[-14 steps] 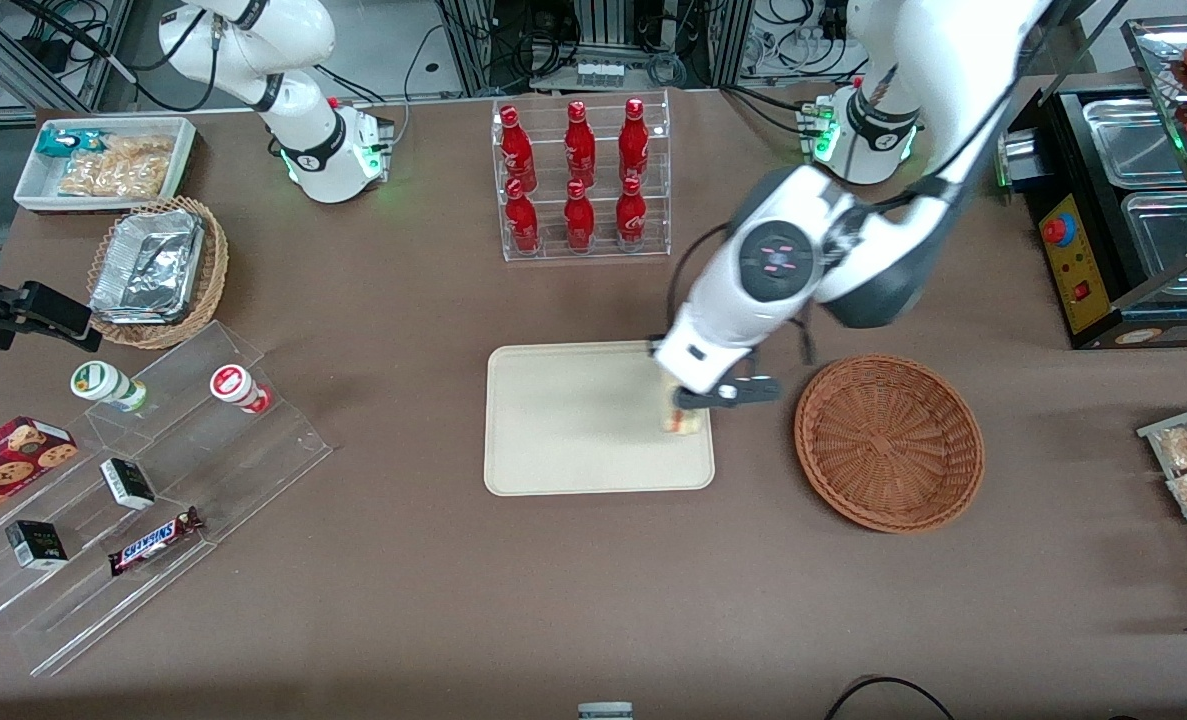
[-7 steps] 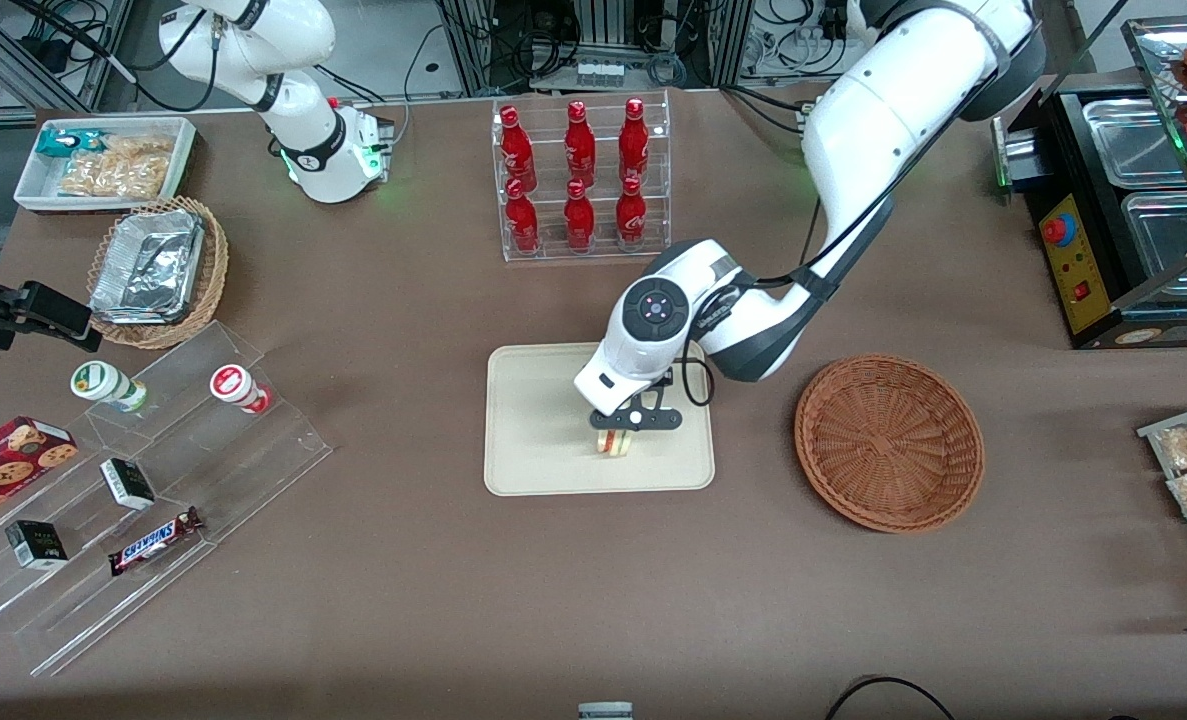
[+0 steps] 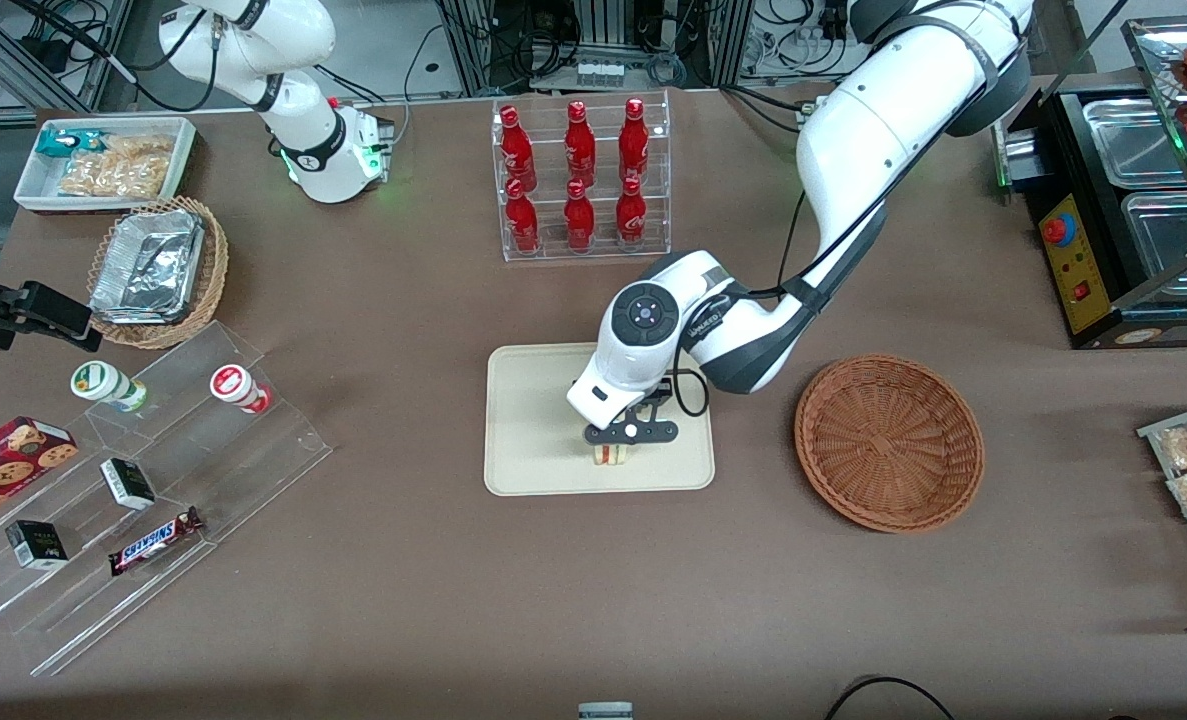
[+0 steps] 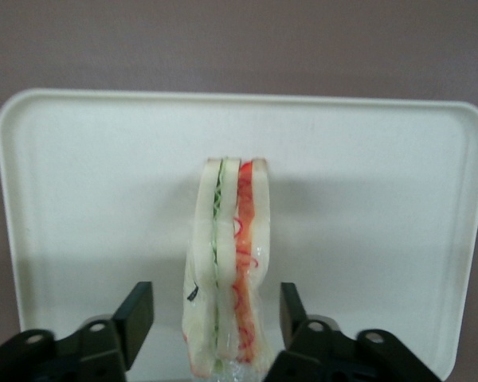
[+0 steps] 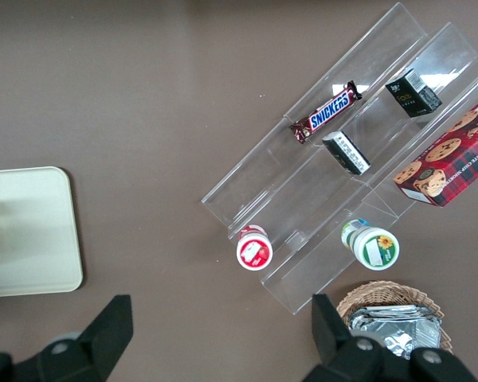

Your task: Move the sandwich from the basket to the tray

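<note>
The sandwich [image 3: 611, 456] stands upright on its edge on the cream tray [image 3: 533, 420], about the middle of the tray. My left gripper [image 3: 625, 440] hovers right over it. In the left wrist view the sandwich [image 4: 231, 263] shows its green and red filling layers, and the gripper [image 4: 215, 312] is open, each black finger standing a little apart from the bread. The tray [image 4: 88, 175] spreads out around it. The reddish-brown basket [image 3: 888, 440] sits beside the tray toward the working arm's end, with nothing in it.
A clear rack of red bottles [image 3: 581, 180] stands farther from the camera than the tray. A stepped acrylic stand with snacks [image 3: 153, 480], a pale basket with a foil container [image 3: 158, 270] and a white bin [image 3: 103, 165] lie toward the parked arm's end. A black appliance [image 3: 1123, 200] is at the working arm's end.
The gripper moved with the sandwich from the tray's basket-side edge toward its middle and came lower. The sandwich now rests on the tray with the fingers apart from it.
</note>
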